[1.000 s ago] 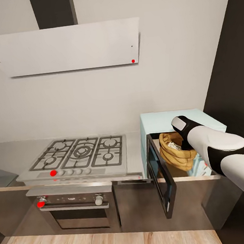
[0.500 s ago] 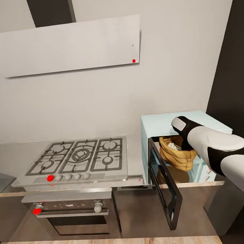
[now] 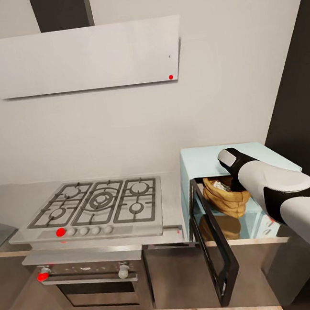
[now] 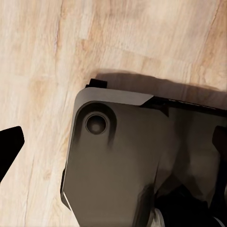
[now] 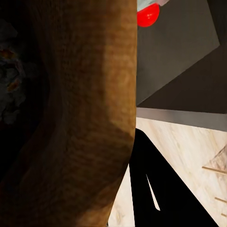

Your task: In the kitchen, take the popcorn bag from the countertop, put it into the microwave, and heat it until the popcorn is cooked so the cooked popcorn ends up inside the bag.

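You're loading: the popcorn bag point(image 3: 225, 196) sits in the open mouth of the microwave point(image 3: 201, 158), your right jaws point(image 3: 235, 180) at its rim, grip unclear. Next, settle it fully inside, withdraw, swing the door point(image 3: 215, 249) shut.

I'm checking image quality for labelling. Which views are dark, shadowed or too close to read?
Head view: evenly lit and sharp, with the popcorn bag inside the microwave in mild shade. Right wrist view: the bag sits so close that it looks dark and coarse. Left wrist view: the wood floor is bright, with a soft shadow.
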{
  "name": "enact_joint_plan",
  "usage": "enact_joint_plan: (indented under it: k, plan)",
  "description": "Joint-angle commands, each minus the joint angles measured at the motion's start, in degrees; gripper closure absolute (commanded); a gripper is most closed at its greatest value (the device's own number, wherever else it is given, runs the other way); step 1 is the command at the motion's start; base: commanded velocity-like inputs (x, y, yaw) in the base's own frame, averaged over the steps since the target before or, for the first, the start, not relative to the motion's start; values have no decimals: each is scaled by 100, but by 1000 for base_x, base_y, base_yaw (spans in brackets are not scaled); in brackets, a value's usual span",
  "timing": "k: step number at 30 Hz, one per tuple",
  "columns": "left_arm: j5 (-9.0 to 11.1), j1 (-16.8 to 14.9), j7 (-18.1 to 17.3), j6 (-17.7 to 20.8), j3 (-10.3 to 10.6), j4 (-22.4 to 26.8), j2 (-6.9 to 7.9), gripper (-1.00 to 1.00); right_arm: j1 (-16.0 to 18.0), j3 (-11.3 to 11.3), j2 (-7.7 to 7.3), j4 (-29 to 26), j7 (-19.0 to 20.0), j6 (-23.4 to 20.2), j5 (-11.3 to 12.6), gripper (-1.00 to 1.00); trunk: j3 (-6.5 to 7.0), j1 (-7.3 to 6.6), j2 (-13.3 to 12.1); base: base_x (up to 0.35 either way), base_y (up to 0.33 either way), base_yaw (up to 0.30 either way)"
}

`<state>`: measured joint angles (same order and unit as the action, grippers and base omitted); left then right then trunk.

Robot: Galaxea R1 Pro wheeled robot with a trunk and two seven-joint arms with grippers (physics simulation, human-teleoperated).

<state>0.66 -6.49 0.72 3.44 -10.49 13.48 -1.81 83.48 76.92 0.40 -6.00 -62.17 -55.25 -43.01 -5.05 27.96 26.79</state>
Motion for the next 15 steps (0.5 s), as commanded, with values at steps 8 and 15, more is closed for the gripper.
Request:
enact_joint_plan:
  k: [8,15]
  plan:
    - [8,-1,8,40,-15,14,-4,-100,133,-205,4,-15,-32,-28,-120,100,-11,2,14,20,0,0]
    - [7,-1,8,37,-19,14,-4,-100,138,-211,4,-15,-40,-29,-120,100,-11,2,14,169,0,0]
